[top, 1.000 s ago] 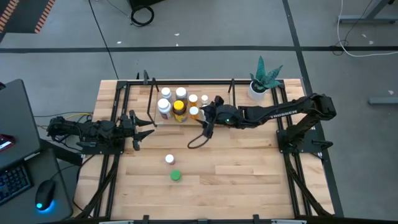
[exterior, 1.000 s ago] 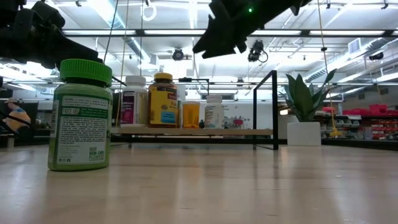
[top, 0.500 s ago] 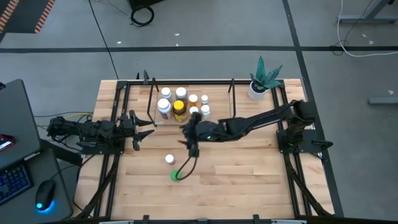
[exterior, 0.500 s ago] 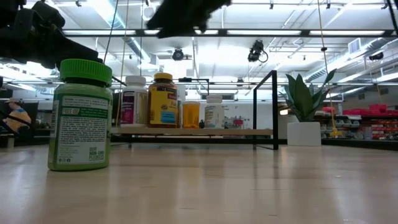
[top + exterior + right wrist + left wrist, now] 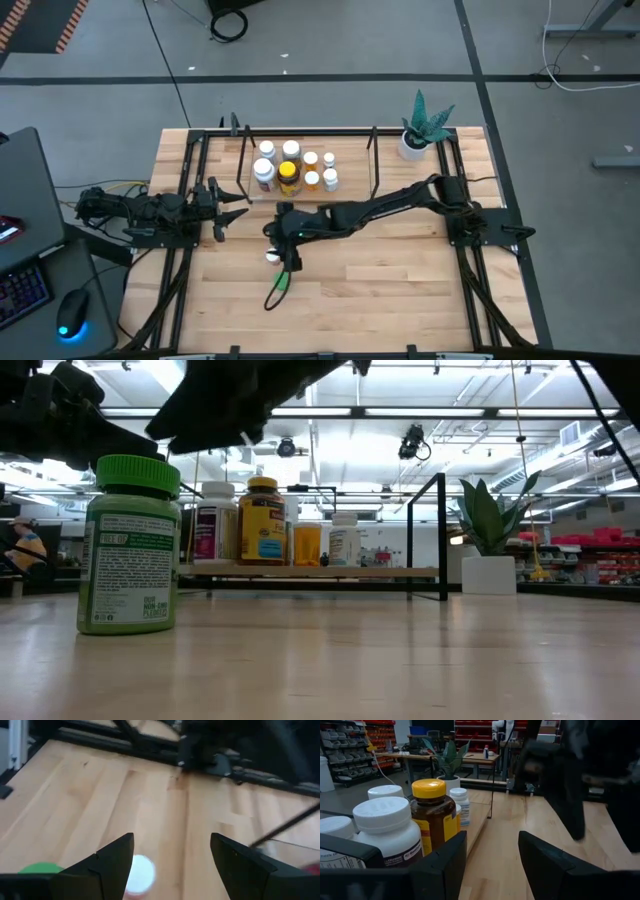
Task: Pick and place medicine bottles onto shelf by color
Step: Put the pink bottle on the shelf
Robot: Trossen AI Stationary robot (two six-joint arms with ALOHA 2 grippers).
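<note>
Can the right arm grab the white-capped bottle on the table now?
Probably yes. The right gripper hangs open right above the white-capped bottle, with nothing between them; the green bottle stands apart beside it.

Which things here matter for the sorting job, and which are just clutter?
Job: white-capped bottle, green bottle, bottles on shelf, shelf, right gripper above the white-capped bottle.
Clutter: potted plant, keyboard, mouse.
</note>
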